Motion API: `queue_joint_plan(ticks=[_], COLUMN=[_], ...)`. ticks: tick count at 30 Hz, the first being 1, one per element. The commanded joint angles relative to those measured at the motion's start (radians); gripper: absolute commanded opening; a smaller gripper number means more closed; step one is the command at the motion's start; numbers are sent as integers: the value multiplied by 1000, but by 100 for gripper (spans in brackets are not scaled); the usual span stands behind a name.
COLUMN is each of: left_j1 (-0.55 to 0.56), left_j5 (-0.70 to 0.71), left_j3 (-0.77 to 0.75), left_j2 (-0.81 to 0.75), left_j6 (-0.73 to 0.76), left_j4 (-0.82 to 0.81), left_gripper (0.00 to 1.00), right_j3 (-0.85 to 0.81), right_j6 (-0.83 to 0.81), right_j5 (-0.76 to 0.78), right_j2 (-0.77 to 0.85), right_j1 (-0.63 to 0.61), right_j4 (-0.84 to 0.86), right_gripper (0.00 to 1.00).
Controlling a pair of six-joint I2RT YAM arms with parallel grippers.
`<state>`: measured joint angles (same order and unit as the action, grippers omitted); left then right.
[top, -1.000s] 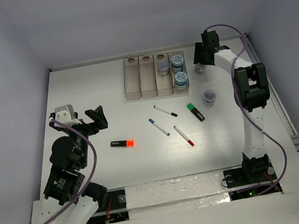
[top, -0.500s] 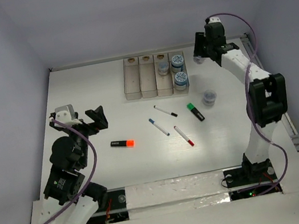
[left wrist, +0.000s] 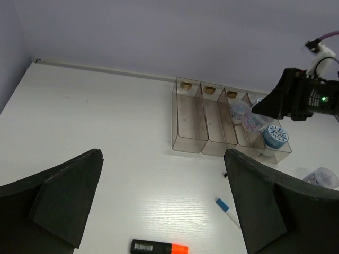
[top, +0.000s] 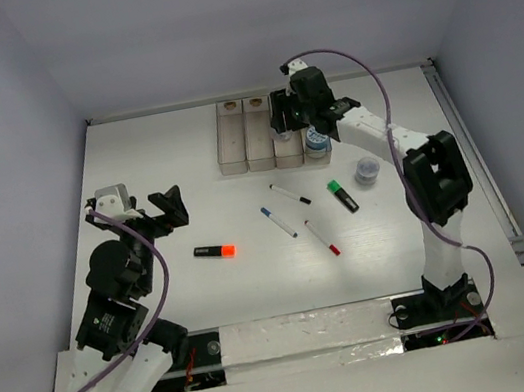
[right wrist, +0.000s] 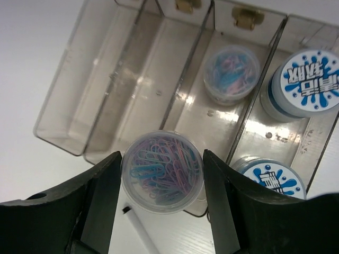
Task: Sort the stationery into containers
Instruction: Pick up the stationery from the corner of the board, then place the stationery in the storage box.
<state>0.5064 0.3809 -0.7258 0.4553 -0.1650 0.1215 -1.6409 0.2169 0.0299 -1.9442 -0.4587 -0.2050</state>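
Right gripper (right wrist: 161, 203) is clamped on the small clear round tub of coloured clips (right wrist: 161, 172), over the near end of the 4 joined translucent beige bins (right wrist: 79, 90). I'd centre it over bin 3 (right wrist: 209, 119) before releasing. Left gripper (top: 171, 208) sits open.

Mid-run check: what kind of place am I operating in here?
Probably a lab test cell, not an office: a white table boxed in by plain walls, with a bin row and loose pens laid out as props.
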Motion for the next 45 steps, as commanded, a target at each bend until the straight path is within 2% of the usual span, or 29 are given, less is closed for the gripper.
queue_joint_plan(ticks=[1, 18, 29, 32, 36, 40, 45], left_j1=[-6, -6, -16, -16, -16, -16, -16], left_j5=[-4, -4, -4, -5, -8, -16, -23], left_j3=[3, 3, 2, 2, 2, 0, -1], left_j2=[-10, -6, 8, 9, 11, 13, 11], left_j6=[-5, -5, -4, -4, -4, -4, -5], left_j4=[-42, -42, -43, -42, -45, -46, -45], left_gripper=[99, 99, 99, 99, 99, 99, 99], right_j3=[-79, -289, -422, -430, -416, -338, -284], right_j6=[-25, -99, -149, -162, -148, -123, -106], right_j5=[10, 131, 254, 271, 271, 260, 261], right_j2=[-30, -269, -378, -392, -375, -308, -220], right_j1=[0, -9, -9, -9, -9, -9, -9], right_j4=[1, -70, -21, 3, -10, -2, -34], right_gripper=[43, 43, 46, 52, 75, 90, 92])
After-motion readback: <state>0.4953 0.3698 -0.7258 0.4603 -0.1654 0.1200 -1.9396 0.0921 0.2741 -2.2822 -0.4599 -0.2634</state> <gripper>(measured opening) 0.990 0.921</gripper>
